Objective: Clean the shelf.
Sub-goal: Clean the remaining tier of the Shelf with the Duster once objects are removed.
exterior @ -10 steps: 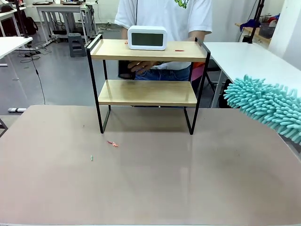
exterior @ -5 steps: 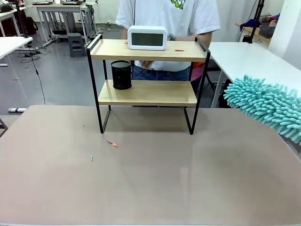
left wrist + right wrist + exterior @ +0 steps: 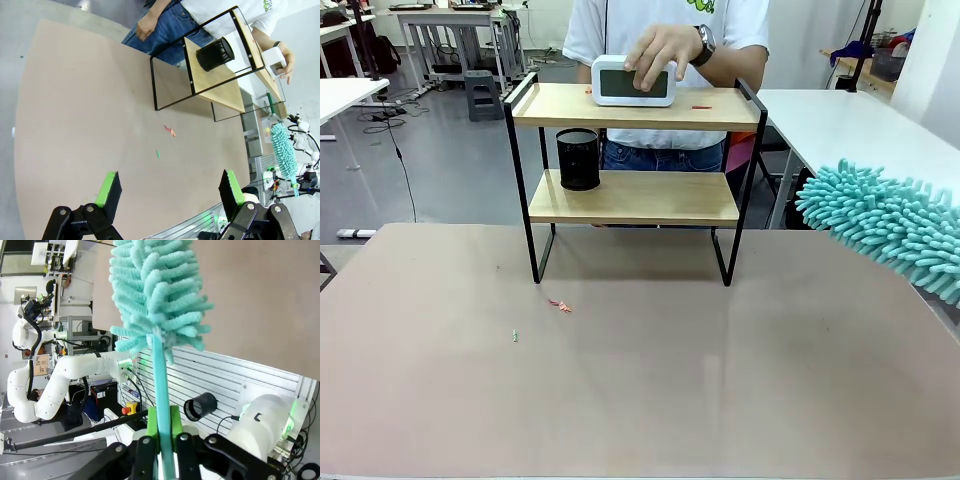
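Right gripper point(image 3: 164, 424) clamps the duster point(image 3: 885, 225); shelf point(image 3: 650, 198) sits ten o'clock off its head. Right arm looks nearer, left gripper point(image 3: 169, 182) gaping.

Clock point(image 3: 633, 82) on shelf point(image 3: 660, 198), cup point(image 3: 578, 159) beneath

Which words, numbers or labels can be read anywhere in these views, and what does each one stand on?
No text can be read in any view.
Green print on the person's white shirt: cut off at the picture's top edge, unreadable.
White clock on the shelf, top board: no digits can be made out on its screen.
Teal duster: no print visible.
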Robot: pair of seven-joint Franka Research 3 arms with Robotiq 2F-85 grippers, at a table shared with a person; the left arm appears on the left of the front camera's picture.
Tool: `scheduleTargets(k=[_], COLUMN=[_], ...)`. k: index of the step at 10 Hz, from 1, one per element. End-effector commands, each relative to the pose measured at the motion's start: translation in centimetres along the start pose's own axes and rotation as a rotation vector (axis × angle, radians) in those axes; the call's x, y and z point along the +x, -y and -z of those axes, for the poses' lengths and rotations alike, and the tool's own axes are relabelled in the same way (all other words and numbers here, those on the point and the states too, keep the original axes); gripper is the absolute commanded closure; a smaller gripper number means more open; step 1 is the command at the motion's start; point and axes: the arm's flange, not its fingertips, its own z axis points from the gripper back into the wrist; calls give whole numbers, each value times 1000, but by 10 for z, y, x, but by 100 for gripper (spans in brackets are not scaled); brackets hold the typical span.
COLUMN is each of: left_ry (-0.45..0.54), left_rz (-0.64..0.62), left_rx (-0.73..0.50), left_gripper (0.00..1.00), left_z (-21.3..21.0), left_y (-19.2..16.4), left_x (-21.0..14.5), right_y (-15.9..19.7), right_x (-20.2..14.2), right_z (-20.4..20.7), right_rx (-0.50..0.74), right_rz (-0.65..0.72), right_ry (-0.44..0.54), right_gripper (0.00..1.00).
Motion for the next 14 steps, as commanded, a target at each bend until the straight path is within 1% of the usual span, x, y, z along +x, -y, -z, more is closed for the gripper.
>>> scheduleTargets(k=[1,3,4,6,7,8,9,11,12,13,14], left_ry=[11,11,11,11,11,11,11,11,11,11,11], left_rz=[15,15,15,15,15,15,15,15,15,15,15], left_rx=[-20,-20,-20,-20,-20,-20,-20,-20,-20,-20,-20], left_gripper=[0,0,0,0,0,0,0,0,0,0,0], left_z=[0,0,0,0,0,0,0,0,0,0,0], left_y=[0,0,0,0,0,0,0,0,0,0,0], left_x=[0,0,0,0,0,0,0,0,0,0,0], right_y=[0,0,0,-89,-126,-160,-182,-219,-224,-220,-220], right_x=[-1,-1,0,35,55,81,102,129,126,113,113], right_z=[-2,-2,0,-18,-13,4,24,56,62,55,55], right_rx=[14,14,0,-104,-207,-267,-304,-362,-392,-343,-343], right_rz=[-22,-22,0,-113,-66,-86,-86,-122,-114,-156,-156], right_ry=[1,1,0,171,239,258,265,356,354,323,323], right_gripper=[88,88,88,88,88,88,88,88,88,88,88])
